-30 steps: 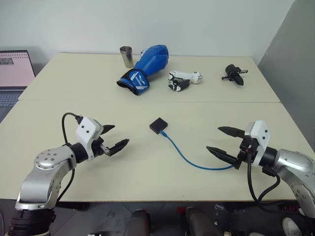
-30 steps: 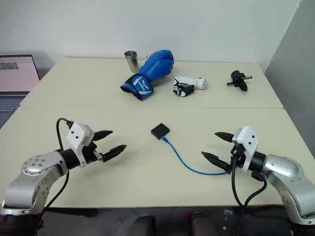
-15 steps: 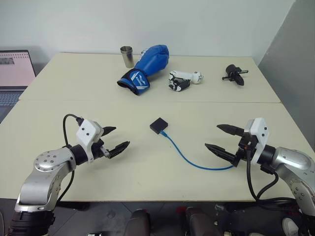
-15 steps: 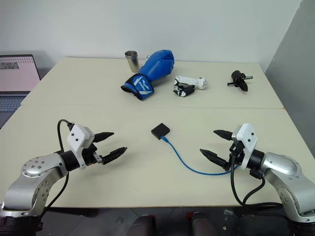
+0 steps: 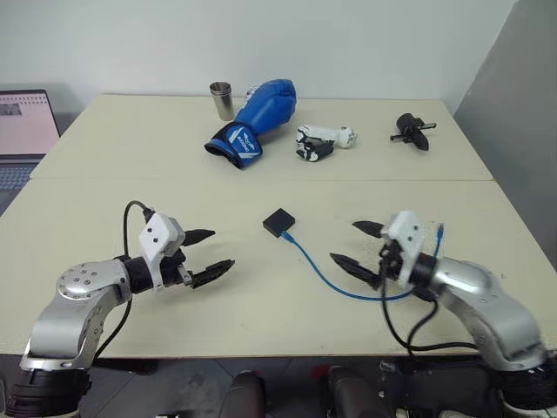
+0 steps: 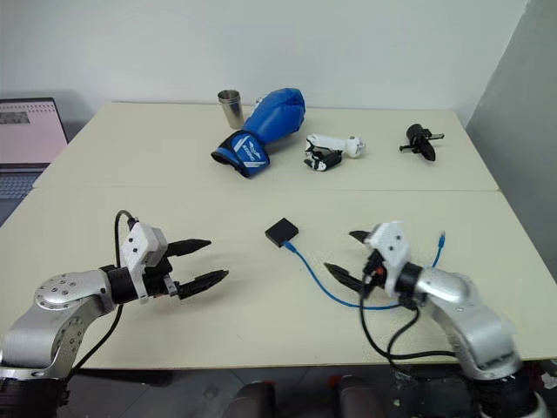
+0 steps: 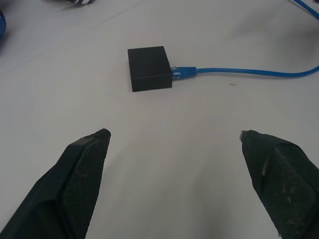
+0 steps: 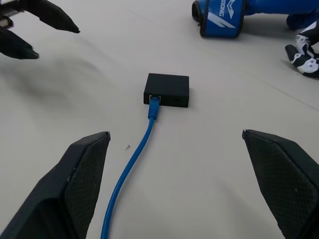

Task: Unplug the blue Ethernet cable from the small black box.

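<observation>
The small black box [image 5: 278,222] lies flat on the table's middle. The blue Ethernet cable [image 5: 318,272] is plugged into its near edge, curves toward me and to the right, and passes under my right wrist. Its free plug end [image 5: 439,231] lies beyond that arm. My left gripper [image 5: 222,249] hovers open to the left of the box, pointing at it, with nothing between its fingers. My right gripper [image 5: 344,242] is open to the right of the box, above the cable's curve, holding nothing. Both wrist views look straight at the box [image 7: 149,68] and the plug [image 8: 154,105].
At the table's far side stand a metal cup [image 5: 221,98], a blue boxing glove [image 5: 252,117], a white and black gadget [image 5: 320,142] and a black knobbed gadget [image 5: 412,131]. A laptop [image 5: 22,131] sits off the left edge. A seam [image 5: 130,178] crosses the table.
My right gripper has moved left and a little lower, from beside the cable's far bend to near the box. My left gripper has turned slightly toward the box. Both stayed open.
</observation>
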